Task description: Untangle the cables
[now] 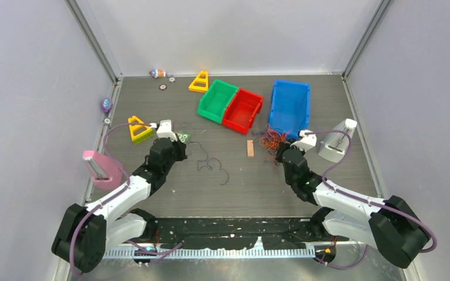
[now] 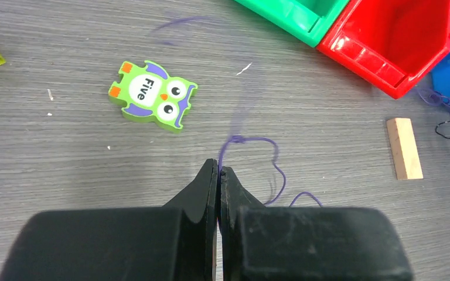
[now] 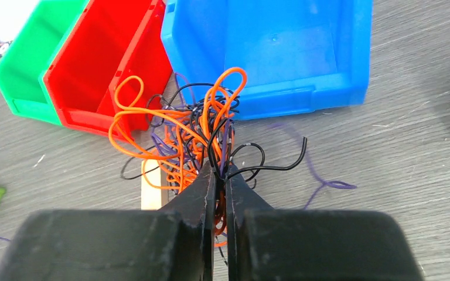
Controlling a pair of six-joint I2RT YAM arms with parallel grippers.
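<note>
Left pincer pressed together on 1 purple strand, looped just ahead-right of tips; right pincer pinching orange-black clump of cables, bunched just ahead; only 1 strand judged freed; clump left to be untangled.

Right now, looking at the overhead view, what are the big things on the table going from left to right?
pink object → nearer yellow triangle → green bin → red bin → blue bin → grey-white object
</note>
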